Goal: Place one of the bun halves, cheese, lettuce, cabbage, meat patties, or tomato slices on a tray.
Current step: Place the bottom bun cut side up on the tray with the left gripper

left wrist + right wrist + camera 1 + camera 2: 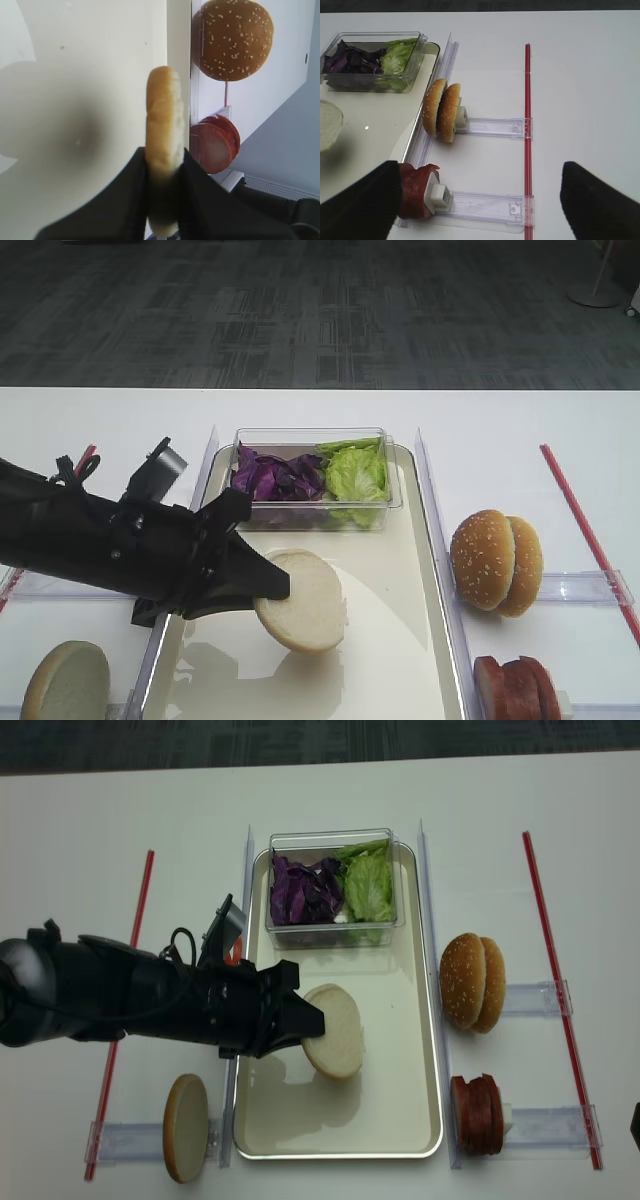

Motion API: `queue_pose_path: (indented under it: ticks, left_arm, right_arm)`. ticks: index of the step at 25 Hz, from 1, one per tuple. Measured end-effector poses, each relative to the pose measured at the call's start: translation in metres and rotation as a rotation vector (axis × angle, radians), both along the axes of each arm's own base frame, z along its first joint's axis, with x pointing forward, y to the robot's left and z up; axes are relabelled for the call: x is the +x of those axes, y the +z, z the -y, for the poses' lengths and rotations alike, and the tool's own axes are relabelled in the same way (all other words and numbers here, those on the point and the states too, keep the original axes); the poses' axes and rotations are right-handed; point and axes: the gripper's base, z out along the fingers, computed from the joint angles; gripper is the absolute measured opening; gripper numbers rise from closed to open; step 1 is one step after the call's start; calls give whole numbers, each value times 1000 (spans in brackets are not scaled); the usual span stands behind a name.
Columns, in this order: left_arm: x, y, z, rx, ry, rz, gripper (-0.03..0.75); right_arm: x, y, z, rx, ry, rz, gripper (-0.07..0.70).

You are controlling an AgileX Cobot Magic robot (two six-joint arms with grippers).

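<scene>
While reaching across from the left, the left gripper (300,1020) pinches a bun half (335,1030) tilted above the tray (400,1050).

2 bun halves (333,1030) (186,1127); 2 sesame buns (473,982); 2 meat patties (478,1114); 1 tray (400,1120); 1 clear box (330,840); 2 red strips (557,980) (130,960).

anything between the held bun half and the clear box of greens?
Nothing: only bare tray floor separates the cream-faced round bun half in the left claw from the clear plastic box of greens. Clearest in the realsense high view.
</scene>
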Motion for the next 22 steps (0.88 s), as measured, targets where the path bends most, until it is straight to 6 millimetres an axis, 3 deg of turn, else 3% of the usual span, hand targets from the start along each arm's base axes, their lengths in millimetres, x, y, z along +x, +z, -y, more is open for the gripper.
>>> queue_pose_path:
  ticks: [22]
  left_arm:
    - [4,-8,-1,35,3,26,106]
  right_arm:
    - [0,0,0,0,0,0,657]
